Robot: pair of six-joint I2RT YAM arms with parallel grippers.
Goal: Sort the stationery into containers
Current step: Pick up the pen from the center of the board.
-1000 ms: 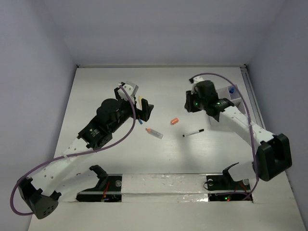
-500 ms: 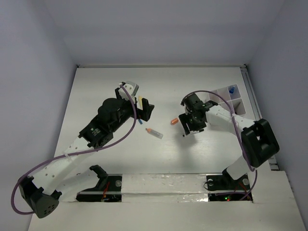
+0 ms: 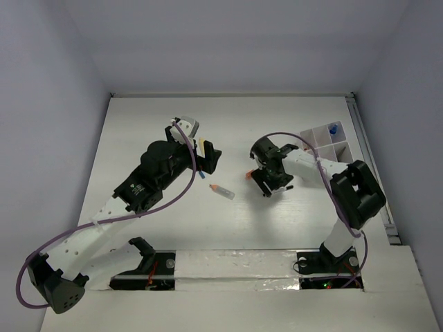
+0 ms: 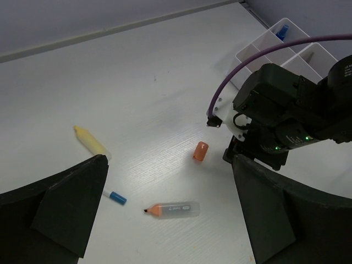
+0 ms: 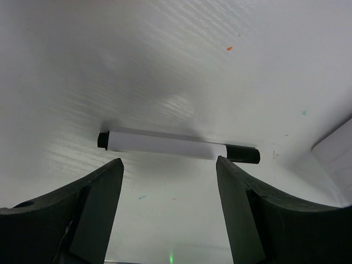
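The right jaws hang low over the surface [image 3: 138,124], spread wide, with a marker [image 5: 176,147] lying flat across the gap between them, its barrel white and its cap black. The white organizer box [image 4: 275,47] stands just behind that arm, with a blue-tipped item [image 4: 282,30] upright in its far compartment. The left jaws are wide too and hold nothing. Below them lie an orange cap [image 4: 201,151], an orange-tipped highlighter [image 4: 173,209], a yellow stick [image 4: 91,142] and a small blue-tipped pen [image 4: 114,196], all apart from one another.
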